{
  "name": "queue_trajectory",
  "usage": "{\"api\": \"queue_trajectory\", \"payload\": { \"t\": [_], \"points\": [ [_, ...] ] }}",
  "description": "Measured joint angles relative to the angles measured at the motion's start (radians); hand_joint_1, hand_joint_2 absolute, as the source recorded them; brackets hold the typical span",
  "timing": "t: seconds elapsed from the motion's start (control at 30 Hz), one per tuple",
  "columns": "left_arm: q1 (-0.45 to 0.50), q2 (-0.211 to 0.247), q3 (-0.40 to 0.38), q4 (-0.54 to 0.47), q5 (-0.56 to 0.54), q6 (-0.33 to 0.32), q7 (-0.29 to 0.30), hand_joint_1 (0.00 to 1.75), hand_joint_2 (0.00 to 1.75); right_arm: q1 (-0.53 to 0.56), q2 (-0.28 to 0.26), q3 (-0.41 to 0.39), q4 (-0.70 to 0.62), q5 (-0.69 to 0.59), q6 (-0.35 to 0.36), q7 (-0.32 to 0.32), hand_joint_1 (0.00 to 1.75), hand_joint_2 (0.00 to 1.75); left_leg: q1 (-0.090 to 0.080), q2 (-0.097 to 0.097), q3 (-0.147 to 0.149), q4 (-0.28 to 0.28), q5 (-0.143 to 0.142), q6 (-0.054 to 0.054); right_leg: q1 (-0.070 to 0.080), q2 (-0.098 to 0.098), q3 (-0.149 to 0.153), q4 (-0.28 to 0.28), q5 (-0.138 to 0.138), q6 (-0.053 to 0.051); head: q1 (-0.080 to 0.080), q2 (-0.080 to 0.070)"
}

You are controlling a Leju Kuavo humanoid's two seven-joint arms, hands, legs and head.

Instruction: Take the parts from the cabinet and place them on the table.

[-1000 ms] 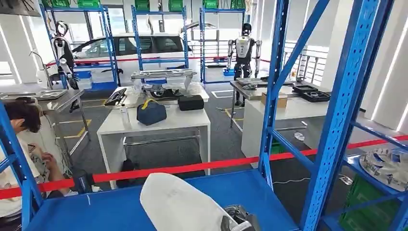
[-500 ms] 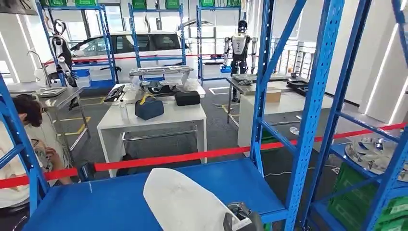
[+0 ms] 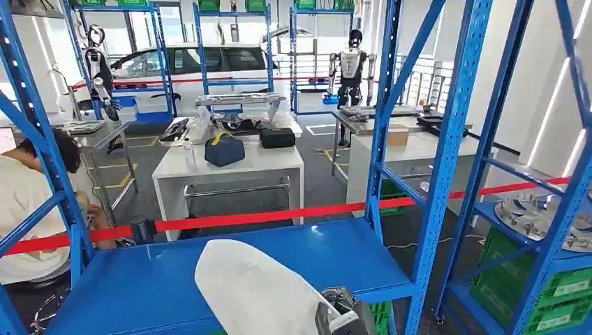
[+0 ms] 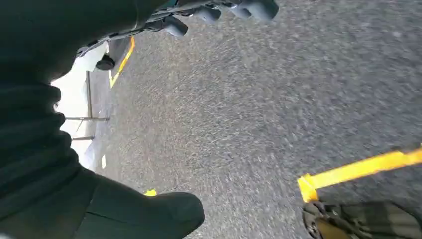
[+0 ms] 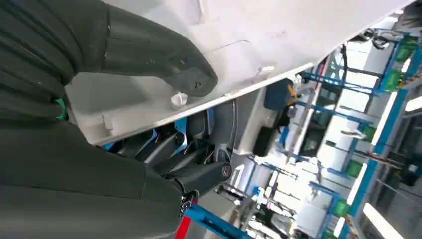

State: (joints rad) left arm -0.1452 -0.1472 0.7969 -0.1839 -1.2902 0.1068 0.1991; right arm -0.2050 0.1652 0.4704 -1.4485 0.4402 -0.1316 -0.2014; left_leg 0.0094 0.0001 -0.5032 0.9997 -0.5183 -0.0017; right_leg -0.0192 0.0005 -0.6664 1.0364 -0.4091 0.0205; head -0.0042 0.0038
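My right hand [image 5: 149, 124] clamps large white moulded plastic panel [image 3: 255, 293] | long axis points ahead over blue shelf [image 3: 139, 279] | white tabletop [image 3: 230, 164] far beyond | left hand [image 4: 219, 12] empty, fingers slack

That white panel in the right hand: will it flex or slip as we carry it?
The white panel looks like thin moulded plastic, so probably light and somewhat flexible. Its smooth surface may slip; the right hand grips near one edge, so the far end may sag.
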Motion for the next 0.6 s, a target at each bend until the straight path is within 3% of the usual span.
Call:
{"api": "queue_trajectory", "payload": {
  "t": [0.03,0.1,0.13,0.17,0.2,0.23,0.27,0.3,0.33,0.4,0.47,0.5,0.53,0.6],
  "points": [
    [0.0,0.001,0.0,0.0,0.0,0.0,0.0,0.0,1.75,0.0,0.0,0.0,0.002,0.0,0.0,0.0,1.75,1.75,-0.001,0.003,-0.015,0.0,0.01,0.01,0.001,0.0,-0.015,0.037,-0.06,0.003,0.001,0.0],
    [0.0,0.002,0.001,-0.001,0.0,0.0,-0.002,0.0,1.75,0.001,0.0,0.0,0.004,0.0,-0.001,-0.001,1.75,1.75,-0.003,0.004,-0.038,0.002,0.034,0.016,0.003,0.0,-0.055,0.179,-0.181,0.006,0.001,0.001],
    [0.001,0.002,0.001,-0.001,-0.001,0.0,-0.002,0.0,1.75,0.003,0.0,0.0,0.006,0.0,-0.001,-0.001,1.75,1.75,-0.006,0.004,-0.055,0.004,0.047,0.018,0.004,0.0,-0.069,0.252,-0.21,0.007,0.001,0.001],
    [0.002,0.002,0.001,0.0,-0.001,0.0,-0.002,0.0,1.75,0.005,0.0,0.0,0.007,0.0,-0.001,-0.001,1.75,1.75,-0.007,0.004,-0.071,0.006,0.057,0.018,0.005,0.0,-0.071,0.293,-0.207,0.006,0.001,0.001],
    [0.003,0.002,0.001,0.0,-0.001,0.0,-0.001,0.0,1.75,0.006,0.0,0.0,0.01,0.0,-0.001,-0.001,1.75,1.75,-0.009,0.004,-0.089,0.01,0.068,0.017,0.006,0.0,-0.053,0.296,-0.178,0.003,0.002,0.001],
    [0.003,0.002,0.002,0.0,-0.002,0.0,-0.001,0.0,1.75,0.007,0.0,0.0,0.01,0.0,-0.001,-0.001,1.75,1.75,-0.01,0.005,-0.105,0.015,0.076,0.015,0.008,0.0,-0.017,0.26,-0.143,-0.001,0.001,0.001],
    [0.003,0.002,0.002,0.0,-0.002,-0.001,0.0,0.0,1.75,0.007,0.0,0.0,0.011,0.0,0.001,-0.001,1.75,1.75,-0.011,0.005,-0.12,0.021,0.083,0.013,0.011,0.0,0.04,0.189,-0.111,-0.007,0.002,0.001],
    [0.002,0.002,0.002,0.0,-0.003,-0.002,0.0,0.0,1.75,0.006,0.0,0.0,0.011,0.002,0.001,-0.001,1.75,1.75,-0.011,0.005,-0.131,0.029,0.091,0.01,0.015,0.0,0.116,0.087,-0.106,-0.017,0.001,0.001],
    [0.003,0.001,0.002,0.0,-0.004,-0.002,0.001,0.0,1.75,0.003,0.001,0.0,0.011,0.002,0.003,-0.001,1.75,1.75,-0.015,0.004,-0.141,0.034,0.096,0.005,0.021,0.0,0.165,0.008,-0.146,-0.026,0.002,0.001],
    [0.003,0.001,0.002,0.0,-0.01,-0.003,0.001,0.0,1.75,0.003,0.003,0.0,0.011,0.003,0.004,-0.001,1.75,1.75,-0.013,0.005,-0.143,0.034,0.111,-0.008,0.024,0.001,0.165,-0.015,-0.147,-0.03,0.001,0.001],
    [0.004,0.001,0.002,0.0,-0.011,-0.003,0.001,0.0,1.75,0.003,0.005,0.0,0.012,0.006,0.005,0.0,1.75,1.75,-0.012,0.004,-0.145,0.025,0.129,-0.022,0.025,0.001,0.156,-0.016,-0.13,-0.045,0.0,0.001],
    [0.005,0.003,0.002,0.0,-0.011,-0.004,0.001,0.0,1.75,0.002,0.007,0.0,0.012,0.008,0.005,-0.001,1.75,1.75,-0.007,0.002,-0.151,0.033,0.12,-0.027,0.016,-0.006,0.146,-0.022,-0.115,-0.053,0.0,0.001],
    [0.007,0.003,0.003,0.0,-0.011,-0.004,0.001,0.0,1.75,0.001,0.01,0.0,0.012,0.008,0.007,0.0,1.75,1.75,-0.008,-0.001,-0.165,0.053,0.074,-0.035,0.015,-0.005,0.135,-0.023,-0.104,-0.059,-0.003,0.001],
    [0.006,0.003,0.003,0.001,-0.011,-0.004,0.001,0.0,1.75,0.002,0.013,0.0,0.013,0.008,0.011,0.0,1.75,1.75,-0.001,0.0,-0.195,0.183,-0.055,-0.051,0.014,-0.005,0.106,-0.023,-0.08,-0.065,-0.005,0.001]
  ]
}}
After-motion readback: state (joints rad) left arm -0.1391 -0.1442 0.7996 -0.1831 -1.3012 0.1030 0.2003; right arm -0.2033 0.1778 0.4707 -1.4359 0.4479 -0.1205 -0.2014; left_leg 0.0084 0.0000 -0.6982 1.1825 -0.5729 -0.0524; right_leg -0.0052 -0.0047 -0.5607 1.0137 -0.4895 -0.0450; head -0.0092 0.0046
